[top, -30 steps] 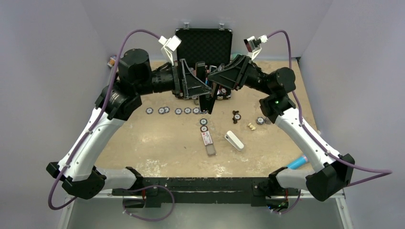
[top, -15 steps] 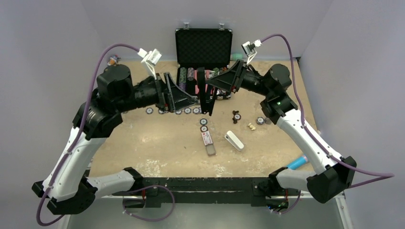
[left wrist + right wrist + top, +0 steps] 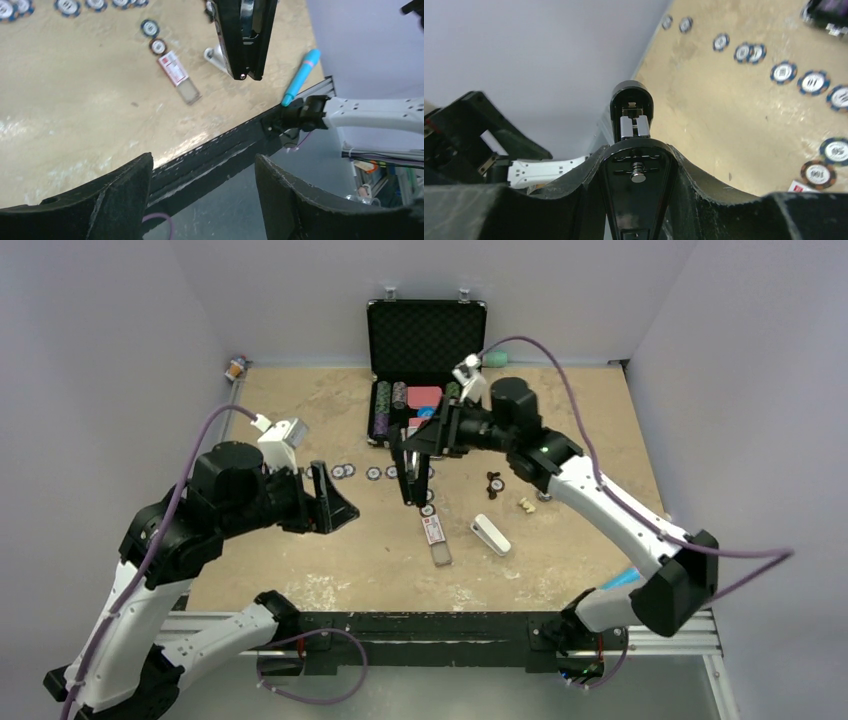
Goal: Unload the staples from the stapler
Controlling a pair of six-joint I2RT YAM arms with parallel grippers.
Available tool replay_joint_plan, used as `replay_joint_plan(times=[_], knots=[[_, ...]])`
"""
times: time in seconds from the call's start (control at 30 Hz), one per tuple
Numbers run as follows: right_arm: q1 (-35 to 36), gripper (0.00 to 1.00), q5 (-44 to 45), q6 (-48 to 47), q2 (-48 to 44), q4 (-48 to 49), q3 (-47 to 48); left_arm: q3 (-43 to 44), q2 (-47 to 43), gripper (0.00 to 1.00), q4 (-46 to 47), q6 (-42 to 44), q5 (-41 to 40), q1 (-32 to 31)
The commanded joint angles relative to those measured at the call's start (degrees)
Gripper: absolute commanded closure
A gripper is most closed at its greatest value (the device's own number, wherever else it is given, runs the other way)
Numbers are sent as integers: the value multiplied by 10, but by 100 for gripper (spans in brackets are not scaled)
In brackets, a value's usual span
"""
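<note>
Looking from the top, the right gripper is clamped on the stapler, dangling it over the middle of the table, with the left gripper off to the left. Left wrist: jaws apart, empty, stapler far ahead. Right wrist: silvery bit in the stapler's end, maybe the staples, hard to tell. I'd grip firm and bring the left in square.

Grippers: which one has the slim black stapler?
The right gripper, shut on the slim black hinged stapler with a silvery metal track; the left gripper is open and empty.
</note>
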Motion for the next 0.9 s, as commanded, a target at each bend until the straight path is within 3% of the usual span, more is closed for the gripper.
replay_joint_plan(times=[0.0, 0.27, 0.57, 0.87], knots=[[84, 100, 71, -32, 72, -127, 98, -50, -56, 23, -65, -17, -37, 4], [143, 100, 36, 9, 180, -160, 183, -78, -128, 33, -129, -36, -43, 4], [150, 100, 32, -66, 267, -184, 244, -73, -123, 33, -150, -39, -81, 4], [150, 100, 21, -212, 325, -235, 305, -71, -69, 44, -103, -53, -144, 3]])
